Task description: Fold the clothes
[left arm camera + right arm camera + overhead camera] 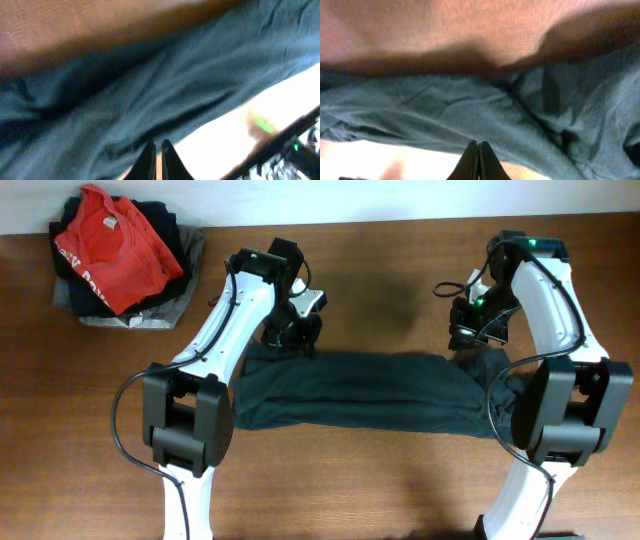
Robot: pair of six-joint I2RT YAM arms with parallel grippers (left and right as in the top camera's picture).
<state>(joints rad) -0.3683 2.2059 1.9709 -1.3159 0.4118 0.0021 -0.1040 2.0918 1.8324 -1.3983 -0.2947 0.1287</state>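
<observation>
Two hands, left hand (292, 332) and right hand (466, 335), are found with fingers pressed together at the far edge of the clothes (360, 392), which are laid as a long band across the counter (380, 480). Whether cloth is pinched cannot be told. Lengthwise folding is judged under way; a confirmed hold on both ends is required next.

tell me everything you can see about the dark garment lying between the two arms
The dark garment is plain charcoal cloth that looks soft and wrinkled. It lies flat as a long band across the wooden table. The left gripper and right gripper, both shut, sit at its far edge, one near each end; whether they pinch the cloth is unclear.
</observation>
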